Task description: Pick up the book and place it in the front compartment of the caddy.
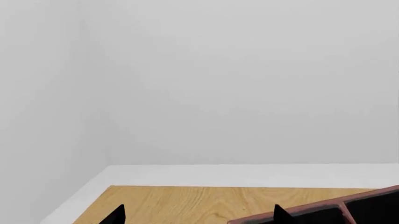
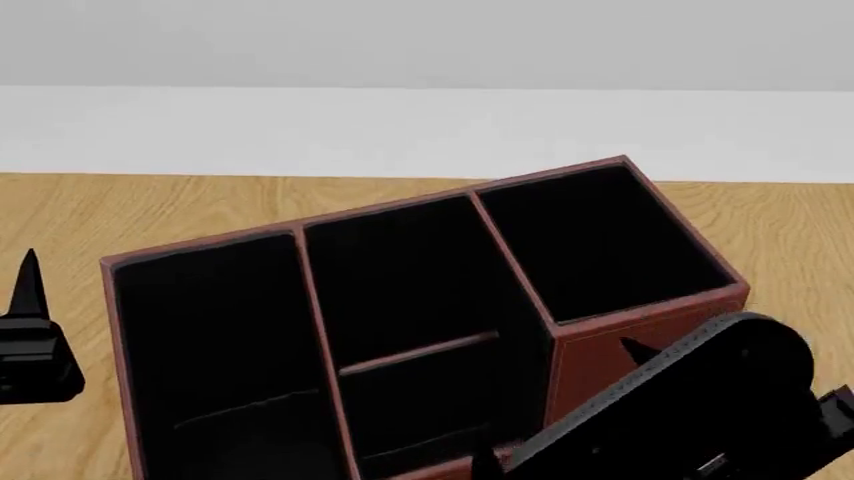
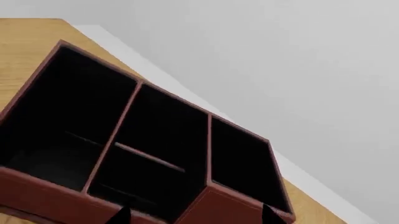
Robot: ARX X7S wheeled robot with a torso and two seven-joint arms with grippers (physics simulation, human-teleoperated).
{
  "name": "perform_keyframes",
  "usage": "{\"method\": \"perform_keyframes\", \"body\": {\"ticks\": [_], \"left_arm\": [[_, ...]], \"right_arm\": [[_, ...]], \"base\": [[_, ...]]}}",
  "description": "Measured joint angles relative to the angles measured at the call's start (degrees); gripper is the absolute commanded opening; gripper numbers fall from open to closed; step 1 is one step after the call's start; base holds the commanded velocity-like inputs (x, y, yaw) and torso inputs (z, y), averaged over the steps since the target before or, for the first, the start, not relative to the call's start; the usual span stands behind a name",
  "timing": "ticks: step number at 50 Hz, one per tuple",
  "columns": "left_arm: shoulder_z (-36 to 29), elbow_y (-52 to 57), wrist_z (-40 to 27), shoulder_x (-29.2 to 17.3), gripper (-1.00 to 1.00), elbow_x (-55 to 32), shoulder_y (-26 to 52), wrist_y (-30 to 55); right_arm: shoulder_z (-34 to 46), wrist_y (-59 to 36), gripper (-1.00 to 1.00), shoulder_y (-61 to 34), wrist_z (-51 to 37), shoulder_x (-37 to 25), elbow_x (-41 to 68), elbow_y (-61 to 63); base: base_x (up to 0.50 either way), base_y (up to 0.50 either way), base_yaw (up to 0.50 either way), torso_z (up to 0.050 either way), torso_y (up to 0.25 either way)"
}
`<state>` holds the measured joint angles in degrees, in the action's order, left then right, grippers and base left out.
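Observation:
The caddy (image 2: 594,370) is a reddish-brown organiser with black-lined cells and fills the middle of the head view. It also shows in the right wrist view (image 3: 218,205) and at the edge of the left wrist view (image 1: 311,211). My right gripper (image 3: 195,217) is open and empty. It hovers over the caddy's near right corner (image 2: 561,408). My left gripper (image 1: 198,215) is open and empty, over the wooden table to the left of the caddy (image 2: 30,300). The book does not show in any view.
The wooden table (image 2: 160,210) runs back to a white ledge (image 2: 400,130) and a pale wall. In the left wrist view the table's far corner (image 1: 118,189) meets the white ledge.

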<state>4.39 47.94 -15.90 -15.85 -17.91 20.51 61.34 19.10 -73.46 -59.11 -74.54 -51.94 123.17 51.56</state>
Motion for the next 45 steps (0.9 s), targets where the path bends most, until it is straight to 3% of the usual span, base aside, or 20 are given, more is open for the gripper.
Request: {"method": "perform_keyframes", "body": {"ticks": [16, 45], "left_arm": [[-0.1, 0.6, -0.5, -0.1, 1.0, -0.8, 0.9, 1.0], [-0.4, 0.2, -1.2, -0.6, 1.0, -1.3, 0.4, 0.1]], "right_arm": [[11.9, 0.2, 1.0, -7.8, -4.2, -1.4, 11.8, -0.6], [26.1, 1.9, 1.0, -12.5, -7.0, 0.7, 20.1, 3.0]], "base": [[0.0, 0.0, 0.0, 0.0, 0.0], [0.0, 0.0, 0.0, 0.0, 0.0]]}}
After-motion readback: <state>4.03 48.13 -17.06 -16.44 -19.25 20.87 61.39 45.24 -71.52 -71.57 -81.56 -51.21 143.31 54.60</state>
